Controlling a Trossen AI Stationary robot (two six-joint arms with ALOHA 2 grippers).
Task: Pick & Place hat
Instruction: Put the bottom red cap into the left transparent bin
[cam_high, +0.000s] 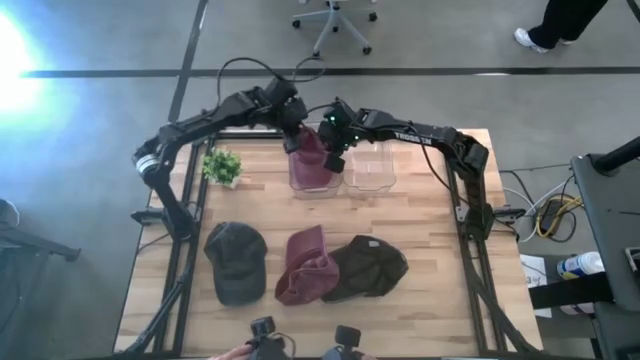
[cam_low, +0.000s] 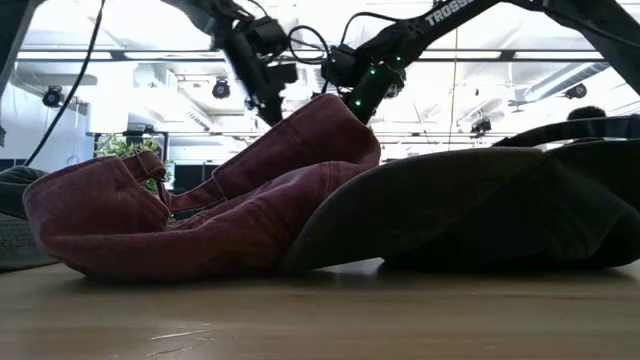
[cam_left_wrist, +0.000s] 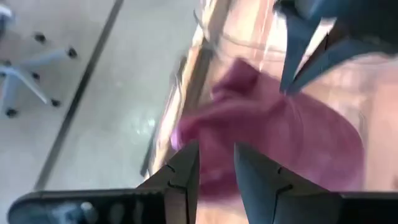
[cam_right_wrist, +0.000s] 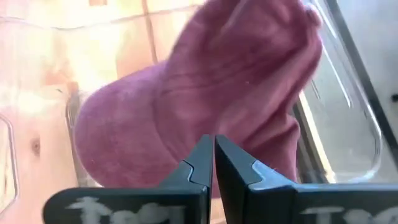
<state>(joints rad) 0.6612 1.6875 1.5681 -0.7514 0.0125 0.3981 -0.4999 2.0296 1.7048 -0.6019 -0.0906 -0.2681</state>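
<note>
A maroon hat stands crumpled in the left of two clear bins at the table's far middle, its top sticking out above the rim. My left gripper is at the hat's far left top, with maroon cloth in the narrow gap between its fingers. My right gripper is shut, its tips just over the hat's right side. Three more caps lie near the front edge: a grey-green one, a maroon one and a dark brown one. My left gripper has the hat's upper cloth between its two fingers, which slant down from the far left. Which part of the hat this is, I cannot tell. The hat's lower part sits inside the bin. Whether my right gripper's shut tips touch the hat, I cannot tell.
A second clear bin stands right of the first. A small green plant is at the far left of the table. The three caps fill the front middle; bare wood lies between them and the bins.
</note>
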